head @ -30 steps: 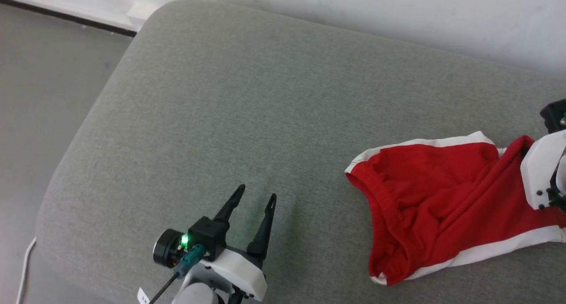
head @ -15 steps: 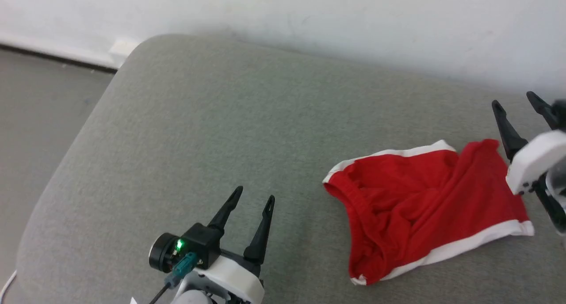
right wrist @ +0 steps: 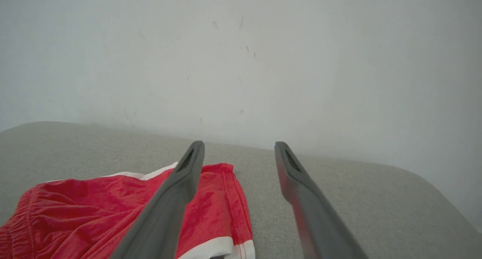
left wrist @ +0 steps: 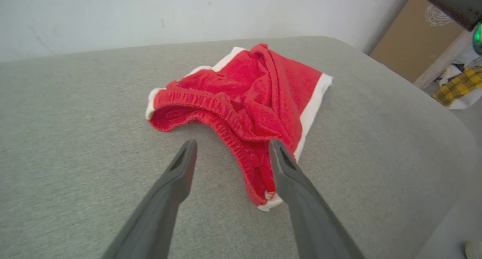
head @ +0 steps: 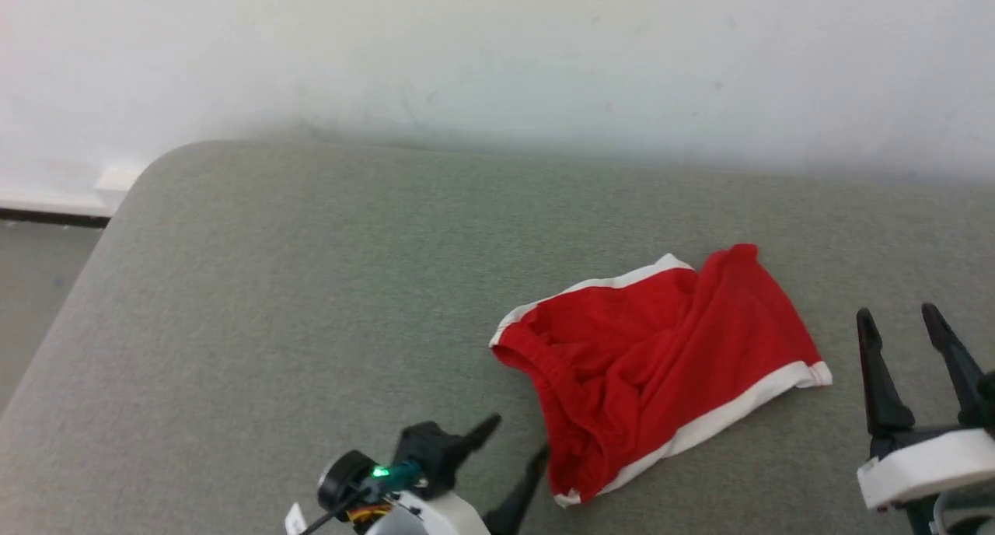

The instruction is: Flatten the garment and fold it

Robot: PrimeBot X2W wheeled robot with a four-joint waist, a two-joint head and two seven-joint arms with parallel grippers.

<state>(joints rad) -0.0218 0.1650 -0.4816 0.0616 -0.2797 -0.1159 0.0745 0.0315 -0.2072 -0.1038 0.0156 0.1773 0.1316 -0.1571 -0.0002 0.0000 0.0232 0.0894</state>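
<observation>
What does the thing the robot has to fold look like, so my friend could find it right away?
Look for the big grey cushion against the white wall. On it, between the left gripper and the right gripper, lies a crumpled pair of shorts. They are bright red with white side stripes and a gathered waistband, standing out from the plain grey around them.

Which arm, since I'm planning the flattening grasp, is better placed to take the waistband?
Left, probably. The left gripper is open, tips flanking the gathered waistband of the garment in its wrist view; the right gripper, also open, stands apart beside the leg hem.
</observation>
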